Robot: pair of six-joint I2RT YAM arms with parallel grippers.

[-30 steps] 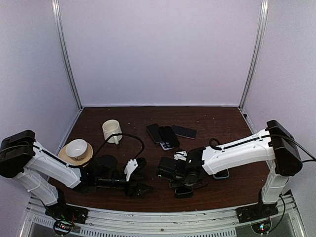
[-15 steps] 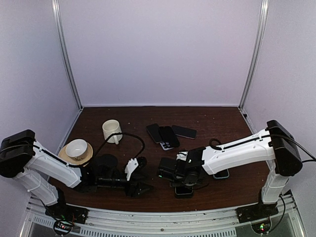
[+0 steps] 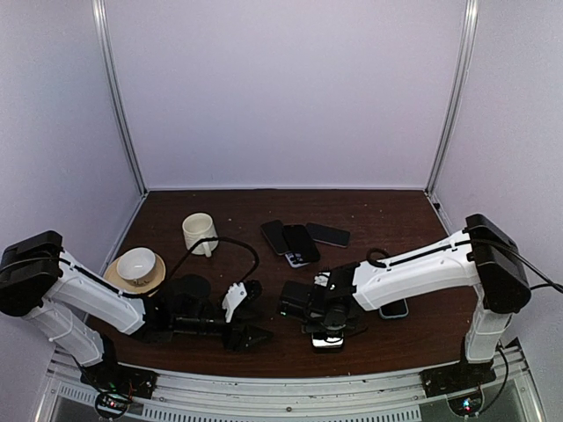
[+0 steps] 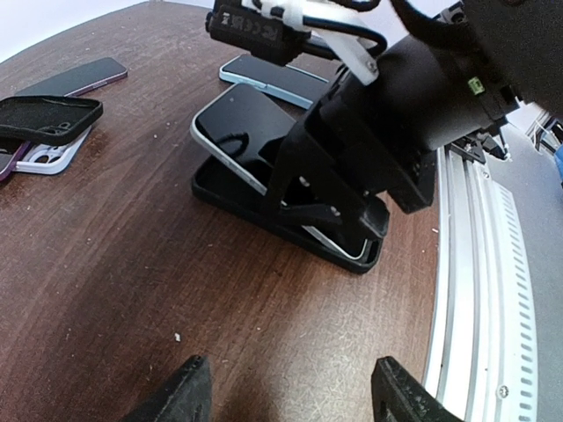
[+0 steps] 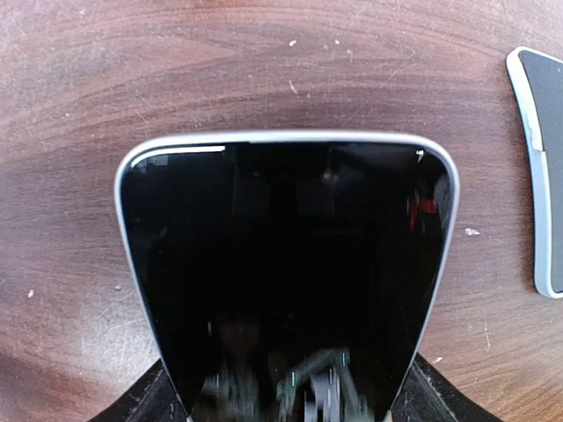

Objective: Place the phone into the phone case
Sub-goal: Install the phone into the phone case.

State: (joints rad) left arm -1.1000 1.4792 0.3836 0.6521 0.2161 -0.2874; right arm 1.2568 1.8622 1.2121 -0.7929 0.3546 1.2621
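Observation:
My right gripper (image 3: 326, 320) is shut on a phone (image 4: 244, 132) with a black screen and silver rim. In the left wrist view the phone lies tilted, its near end down inside an open black phone case (image 4: 230, 197) on the table and its far end raised. The phone fills the right wrist view (image 5: 290, 264), clamped between the black fingers (image 5: 145, 400) at the bottom of that view. My left gripper (image 4: 295, 400) is open and empty, low over the table just left of the case; it also shows in the top view (image 3: 255, 335).
A mug (image 3: 199, 231) and a bowl on a plate (image 3: 136, 264) stand at the left. Several other phones and cases (image 3: 290, 239) lie behind the middle, one more phone (image 3: 394, 309) under the right arm. The metal table rail (image 4: 493, 264) runs along the near edge.
My right gripper has shifted a little left and toward the near edge with the phone, bringing it down onto the case. The left arm has barely moved.

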